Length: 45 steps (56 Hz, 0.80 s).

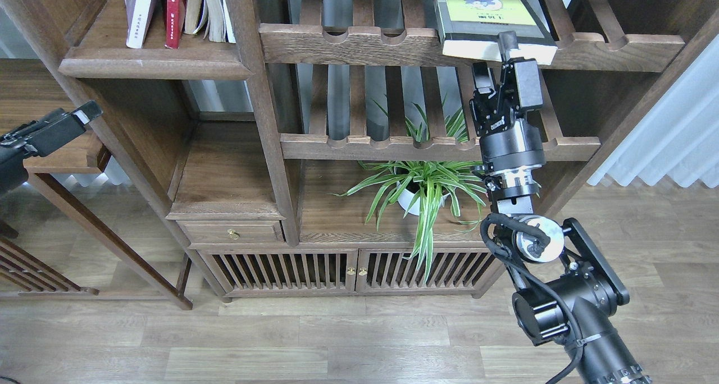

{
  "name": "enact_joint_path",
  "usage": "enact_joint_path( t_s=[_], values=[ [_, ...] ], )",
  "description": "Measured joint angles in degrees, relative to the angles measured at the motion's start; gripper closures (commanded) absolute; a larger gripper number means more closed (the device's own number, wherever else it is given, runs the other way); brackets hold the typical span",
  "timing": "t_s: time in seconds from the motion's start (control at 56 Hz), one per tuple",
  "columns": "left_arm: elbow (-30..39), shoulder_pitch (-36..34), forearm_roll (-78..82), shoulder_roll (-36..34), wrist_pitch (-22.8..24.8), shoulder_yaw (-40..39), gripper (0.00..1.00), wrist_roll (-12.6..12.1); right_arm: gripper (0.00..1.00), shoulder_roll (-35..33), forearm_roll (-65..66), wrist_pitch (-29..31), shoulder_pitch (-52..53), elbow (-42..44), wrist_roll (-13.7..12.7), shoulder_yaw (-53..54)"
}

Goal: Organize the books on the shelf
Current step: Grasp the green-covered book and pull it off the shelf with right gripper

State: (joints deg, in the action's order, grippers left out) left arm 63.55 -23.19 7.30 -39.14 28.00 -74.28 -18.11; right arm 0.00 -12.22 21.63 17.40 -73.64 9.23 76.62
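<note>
Scanning from your left, the left pincer (84,113) hangs clear of the bookcase, well away from the books; you cannot tell whether its fingers are parted. Up on the solid shelf (151,64), the pale book (140,13) and red book (175,13) stand upright, spines facing you, with bare plank to their left. Right of the post, the yellow-green book (488,13) lies flat on the slatted rack (393,41), long axis across, its front corner overhanging the notched rail. Your right pincer (497,64) sits just below that corner, fingers parted, one fingertip touching the page edge.
</note>
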Motion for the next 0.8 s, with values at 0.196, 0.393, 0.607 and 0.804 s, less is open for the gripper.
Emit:
enact_joint_path(
  t_s=[0.196,0.393,0.607,0.804],
  values=[
    [0.0,-0.18,0.08,0.52,0.0,0.0,0.0,-0.23,0.03,0.0,0.0,-0.24,0.43,-0.02,0.0,0.08],
    [0.0,-0.18,0.09,0.64,0.0,0.0,0.0,-0.26,0.04,0.0,0.01,-0.78,0.5,-0.02,0.0,0.15],
    [0.0,-0.28,0.09,0.64,0.0,0.0,0.0,-0.33,0.04,0.0,0.01,-4.54,0.47,-0.13,0.37,1.49],
    [0.0,-0.36,0.09,0.64,0.0,0.0,0.0,-0.35,0.04,0.0,-0.08,-6.04,0.63,-0.42,0.43,2.16]
  ],
)
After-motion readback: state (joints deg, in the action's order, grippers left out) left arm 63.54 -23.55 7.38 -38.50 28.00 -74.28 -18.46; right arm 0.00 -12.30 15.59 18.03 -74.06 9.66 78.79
